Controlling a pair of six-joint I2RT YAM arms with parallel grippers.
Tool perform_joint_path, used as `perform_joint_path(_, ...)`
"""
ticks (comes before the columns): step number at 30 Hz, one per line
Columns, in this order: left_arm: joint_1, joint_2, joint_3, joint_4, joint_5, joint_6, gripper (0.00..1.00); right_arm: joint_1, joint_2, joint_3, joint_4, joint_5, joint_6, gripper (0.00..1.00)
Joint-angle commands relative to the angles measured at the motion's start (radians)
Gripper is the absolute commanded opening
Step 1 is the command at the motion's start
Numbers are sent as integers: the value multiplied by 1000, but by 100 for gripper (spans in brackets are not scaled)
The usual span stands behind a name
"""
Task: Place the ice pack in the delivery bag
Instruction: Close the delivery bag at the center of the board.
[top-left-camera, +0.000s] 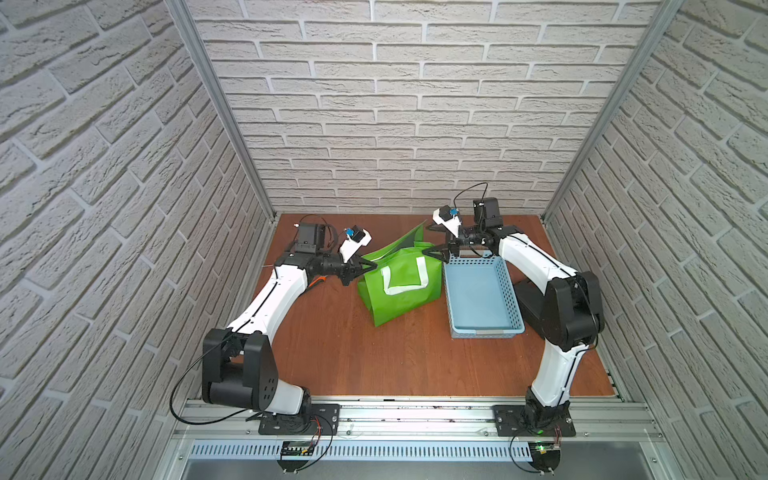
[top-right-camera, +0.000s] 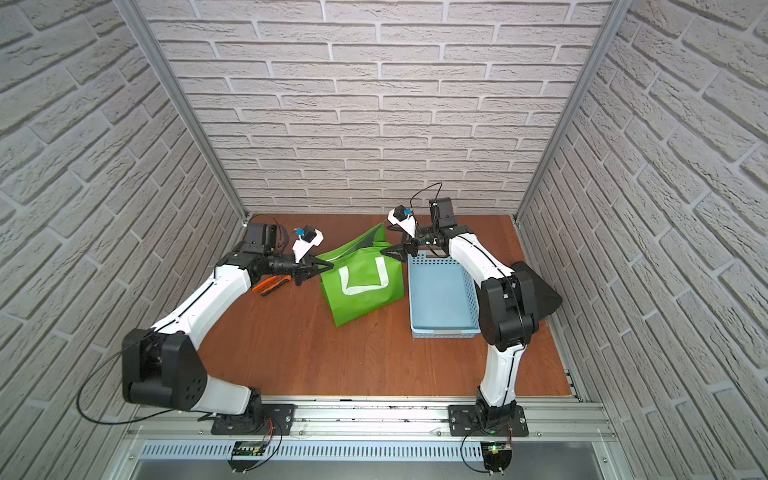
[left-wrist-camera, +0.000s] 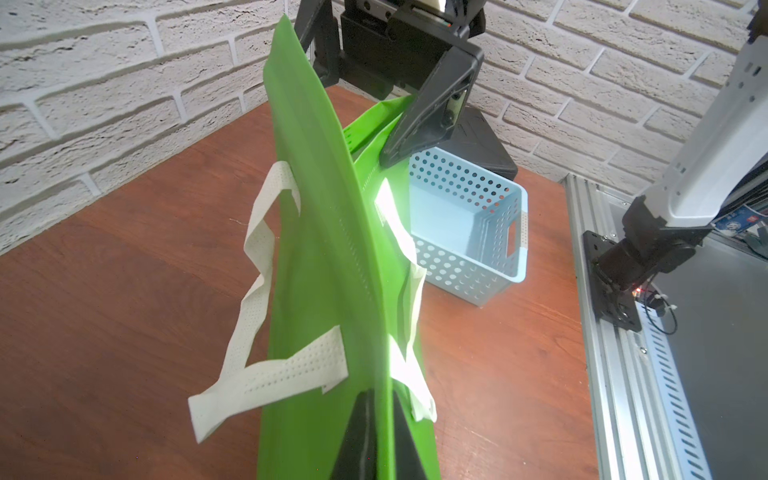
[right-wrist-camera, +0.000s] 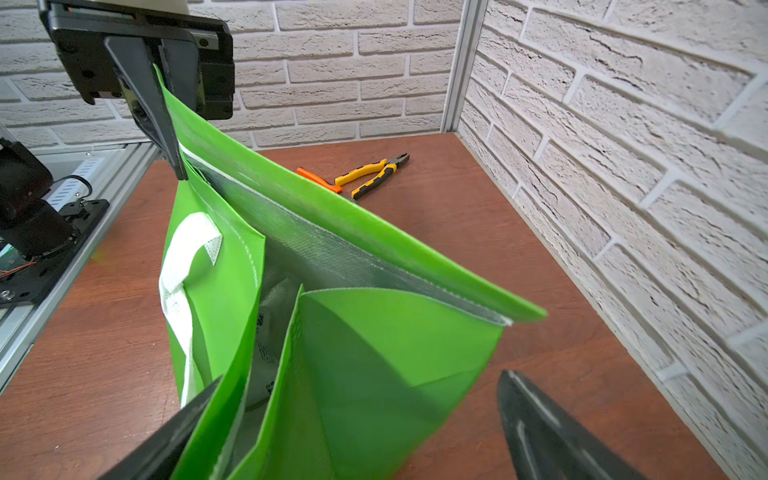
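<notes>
Green delivery bag (top-left-camera: 399, 291) stands on the worktop (top-left-camera: 353, 353) just beside the basket (top-left-camera: 478, 291). The left hand (top-left-camera: 371, 264) is clamped on the bag's rim at the end far from the basket, and the right hand (top-left-camera: 430, 240) is spread wide and empty at the basket-side end. A pale printed pouch down inside the bag, partly hidden, looks like the ice pack (right-wrist-camera: 266, 332). It is probably floppy, slick and a bit heavy, so grab it across the middle; the bag cloth is limp, so hold it by the rim.

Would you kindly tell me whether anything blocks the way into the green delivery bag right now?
Nothing visible blocks it. The left claw pinches the delivery bag by its rim, the open right claw straddles its other end, and a pale printed pack, possibly the ice pack, seems to lie inside.
</notes>
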Motion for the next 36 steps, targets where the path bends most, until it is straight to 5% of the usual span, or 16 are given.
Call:
perform_joint_path(1,-1,25,22,-31,17,36,0,5,29,58,-17,-52,-9,100)
perform_joint_path(13,5,38,31,-22,17,35,0,34,119,133,-85,-102,-39,98)
perform_joint_path(26,79,46,22,-12,86,13,0,10,-69,-159,-27,-89,-60,48)
perform_joint_path(31,85,50,29,-47,89,38,0,8,-102,-197,-18,-94,-54,22)
perform_joint_path(36,88,48,28,-55,93,41,0,5,-106,-197,-18,-91,-51,6)
